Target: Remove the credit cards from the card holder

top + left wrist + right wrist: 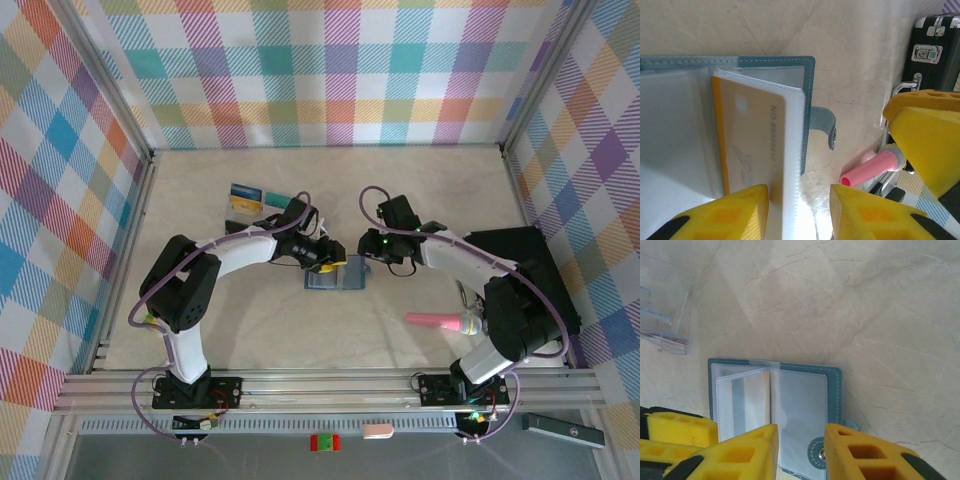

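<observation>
Currently, I count two loose credit cards (256, 198) at the rear left of the desk (440, 190), one blue-yellow and one teal-white. They lie side by side, clear of the left wall.

One more, a yellow card (752, 142), sits inside a clear sleeve (792, 145) of the one card holder (800, 395). The holder lies open and flat at mid-desk, between the two arms.

The left pincer (800, 200) stands moderately wide and grips nothing. The free edge of that sleeve runs into the gap between its yellow fingers (740, 212), just beside the left one.

The holder's side tab (826, 127) sticks out onto bare desk.

The right pincer (800, 440) is also parted and empty. It hangs over the holder's near edge, with the snap button (816, 455) just inside the gap. The two pincers are near each other over the holder, and room between them is tight.

Open desk surrounds the holder to the rear and front.

At the right front lies one pink microphone (438, 321), apart from the holder. Behind it, one black box (520, 265) stands close against the right wall, beside the right arm.

One clear plastic stand (665, 322) shows in the right wrist view, apart from the holder.

The surface is pale and marble-patterned. The walls (330, 70) on three sides carry a pastel plaid.
</observation>
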